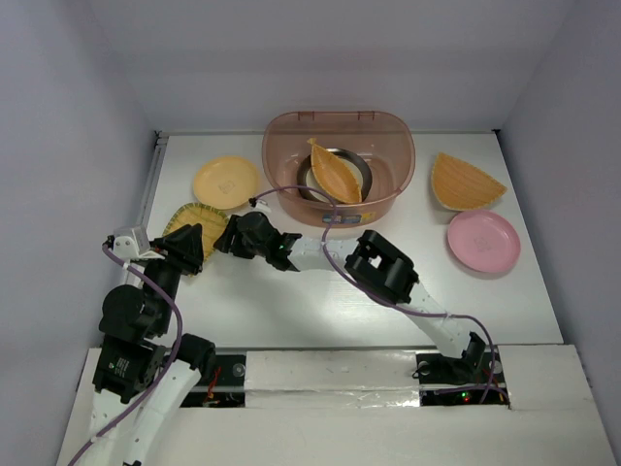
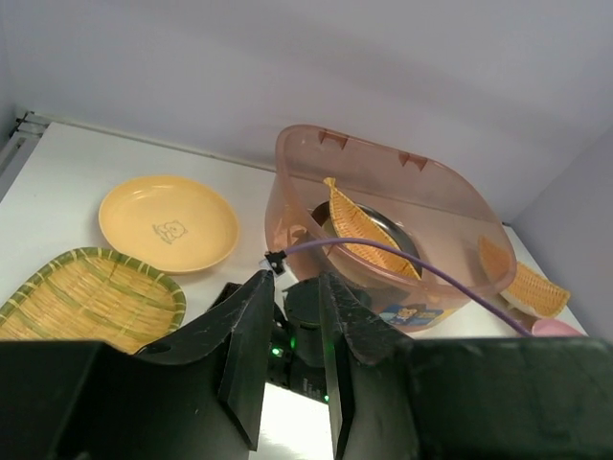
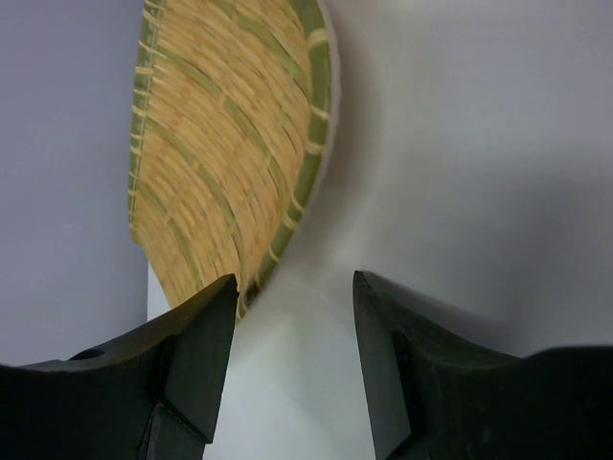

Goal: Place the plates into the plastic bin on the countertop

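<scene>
Its wrist view shows the right hand (image 3: 294, 280) spread near the ribbed plate (image 3: 222, 144).

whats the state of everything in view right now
plastic bin, upright, holding two plates
orange leaf plate, in bin, tilted
brown-rimmed plate, in bin, under leaf plate
round yellow plate, on countertop
yellow ribbed plate, on countertop
orange fan plate, on countertop
pink plate, on countertop
left end effector, open, empty
right end effector, open, empty

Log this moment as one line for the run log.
right end effector open near ribbed plate rim | leaf plate in bin | outside: yellow plate, pink plate, fan plate
</scene>
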Tool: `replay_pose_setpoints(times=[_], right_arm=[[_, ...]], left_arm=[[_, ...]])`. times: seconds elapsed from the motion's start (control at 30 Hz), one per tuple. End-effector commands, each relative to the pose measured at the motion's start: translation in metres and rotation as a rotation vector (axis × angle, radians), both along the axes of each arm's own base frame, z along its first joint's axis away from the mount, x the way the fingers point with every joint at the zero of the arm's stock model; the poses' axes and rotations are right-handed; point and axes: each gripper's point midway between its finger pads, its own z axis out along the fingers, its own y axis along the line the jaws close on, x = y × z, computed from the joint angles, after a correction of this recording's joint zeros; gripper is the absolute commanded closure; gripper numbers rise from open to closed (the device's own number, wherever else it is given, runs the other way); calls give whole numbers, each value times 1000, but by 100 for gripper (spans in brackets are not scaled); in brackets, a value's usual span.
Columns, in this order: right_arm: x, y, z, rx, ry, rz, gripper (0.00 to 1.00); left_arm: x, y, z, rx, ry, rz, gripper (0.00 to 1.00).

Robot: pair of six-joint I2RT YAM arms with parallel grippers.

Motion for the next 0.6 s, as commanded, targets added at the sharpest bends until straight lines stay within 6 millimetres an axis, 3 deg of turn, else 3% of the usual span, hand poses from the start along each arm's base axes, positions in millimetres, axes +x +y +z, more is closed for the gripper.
replay_pose_setpoints(times=[0.0, 0.03, 0.27, 0.37, 0.4, 0.47, 0.57], right_arm=[[11, 23, 23, 66, -28, -10, 42], [9, 26, 7, 44, -9, 5, 42], [15, 30, 0, 81, 17, 29, 43], [16, 33, -4, 69, 35, 24, 55], [16, 32, -3, 73, 37, 21, 66], [15, 26, -9, 74, 37, 1, 77], [16, 20, 9, 112, 4, -13, 89]], left_arm=[[-2, -1, 14, -23, -63, -8, 77], [-2, -1, 14, -23, -63, -8, 77], [-3, -1, 14, -24, -64, -11, 77], [-3, -1, 14, -24, -64, -10, 77], [-3, 0, 14, -24, -64, -7, 77], [-4, 1, 14, -26, -64, -4, 77], [-4, 1, 15, -26, -68, -5, 77]])
